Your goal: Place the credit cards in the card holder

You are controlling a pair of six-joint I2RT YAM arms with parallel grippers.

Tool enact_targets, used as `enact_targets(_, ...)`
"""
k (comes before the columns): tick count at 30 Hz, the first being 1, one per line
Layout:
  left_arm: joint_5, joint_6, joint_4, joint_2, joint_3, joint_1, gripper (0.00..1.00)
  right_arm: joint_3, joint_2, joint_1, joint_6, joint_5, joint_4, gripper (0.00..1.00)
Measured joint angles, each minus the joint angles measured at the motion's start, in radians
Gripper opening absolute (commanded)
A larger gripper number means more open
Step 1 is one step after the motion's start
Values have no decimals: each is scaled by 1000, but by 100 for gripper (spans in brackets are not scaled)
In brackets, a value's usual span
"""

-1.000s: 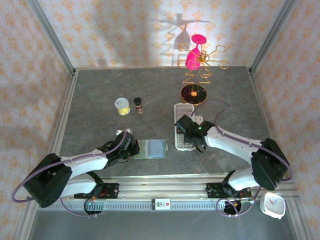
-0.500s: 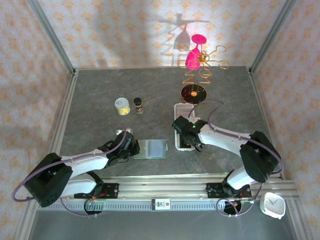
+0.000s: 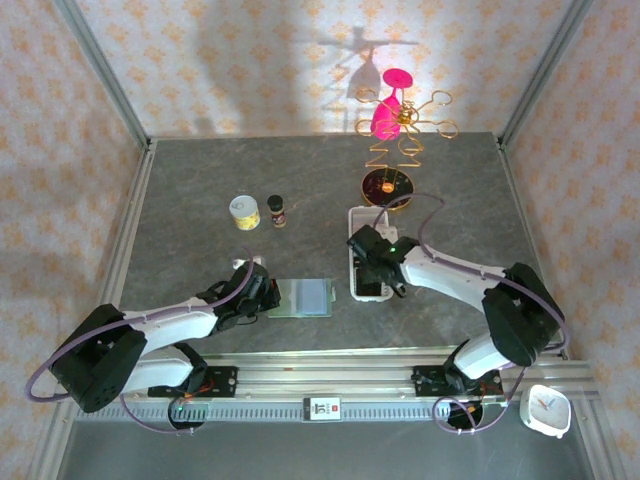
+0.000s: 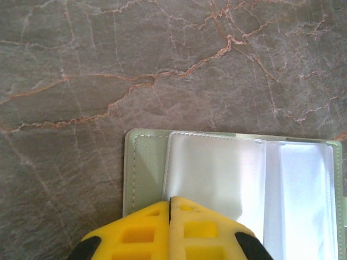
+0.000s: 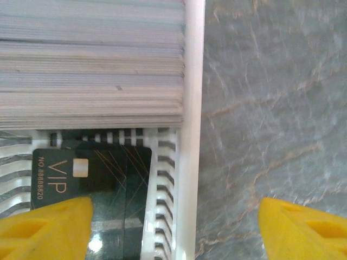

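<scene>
Starting at the left gripper (image 4: 171, 208), we are seeing its yellow fingers pressed together, tip to tip, with no gap between them. They are sitting over one edge of the card holder (image 4: 233, 179), though we cannot tell whether they are touching it. Its wrist camera is giving us what the overhead cannot: the sage-green wallet is lying open and flat on the marbled table (image 4: 108, 65), clear sleeves facing up.

Over to the right gripper (image 5: 173, 227), and its fingers are spread wide apart, straddling the right wall of the white tray (image 5: 190, 81). One finger is over a dark credit card (image 5: 92, 173) lettered VIP, lying on the tray's slotted floor. Just beyond it, a stack of silvery-grey cards (image 5: 92, 65) is showing us its edges.

From above we are getting the layout: the wallet is resting left of the tray, near it but apart, with a yellow can (image 3: 244, 212) and a small dark jar (image 3: 277, 210) farther back.
</scene>
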Motion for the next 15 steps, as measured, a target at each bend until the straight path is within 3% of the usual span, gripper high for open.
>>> enact_targets(3, 0, 8, -1, 0, 1, 0, 0, -2, -60, -19, -188, -2, 65, 89)
enact_targets(8, 0, 13, -1, 0, 1, 0, 0, -69, -238, -26, -659, -111, 191, 100)
enact_targets(11, 0, 13, -1, -1, 1, 0, 0, -163, -353, -28, -938, -133, 267, 100)
enact_targets(15, 0, 13, -2, -2, 1, 0, 0, -200, -367, -76, -1217, -179, 280, 98)
